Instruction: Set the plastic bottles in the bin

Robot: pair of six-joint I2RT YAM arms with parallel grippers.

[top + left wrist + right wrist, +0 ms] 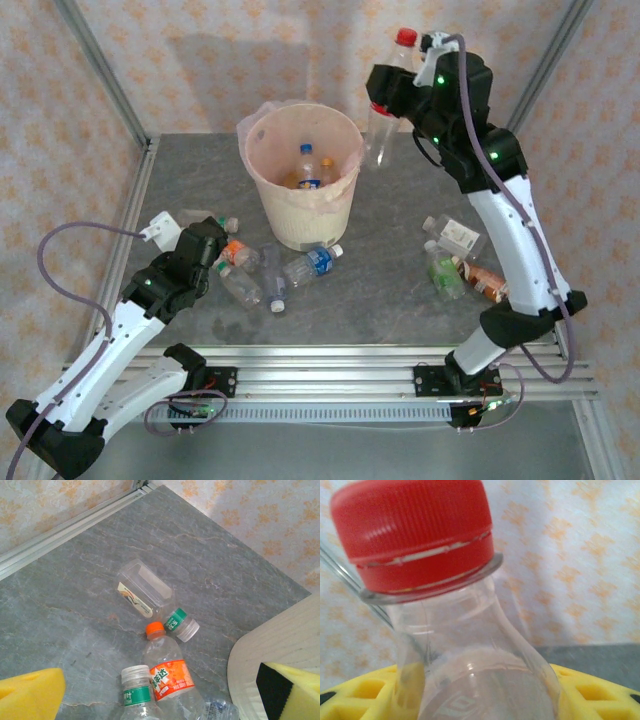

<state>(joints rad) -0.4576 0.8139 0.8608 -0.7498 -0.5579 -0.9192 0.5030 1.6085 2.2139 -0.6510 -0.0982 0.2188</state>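
partway done. the bin (262, 185) stands toward the far edge of the counter (400, 300), about mid-width. at least two dropped bottles (305, 165) show inside it, one with a blue cap and blue label, one with an orange cap; can't tell if more lie under them. the right gripper (398, 95) is raised high by the bin's right rim, jaws clamped on a red-capped bottle (445, 630), clear, cap up, held around the body below the neck. from the top view its base looks just right of the rim rather than over the opening, hard to be sure given the height. judgement: this one needs a short carry leftward and a release. the left gripper (215, 240) sits low over the left cluster (260, 275), which lies between the bin's base and the left edge of the counter. its jaws are apart: the yellow pads (30, 692) sit at either side of the wrist view, gripping nothing. below them lie an orange-capped bottle (167, 672), a white-capped bottle (136, 692) just beside it, and a square clear bottle (150, 592) farther out, all on their sides. left cluster is about five bottles. the right cluster (455, 265), toward the right edge of the counter, is about three, close together. so roughly eight on the counter plus one in the air; most of the task is left.
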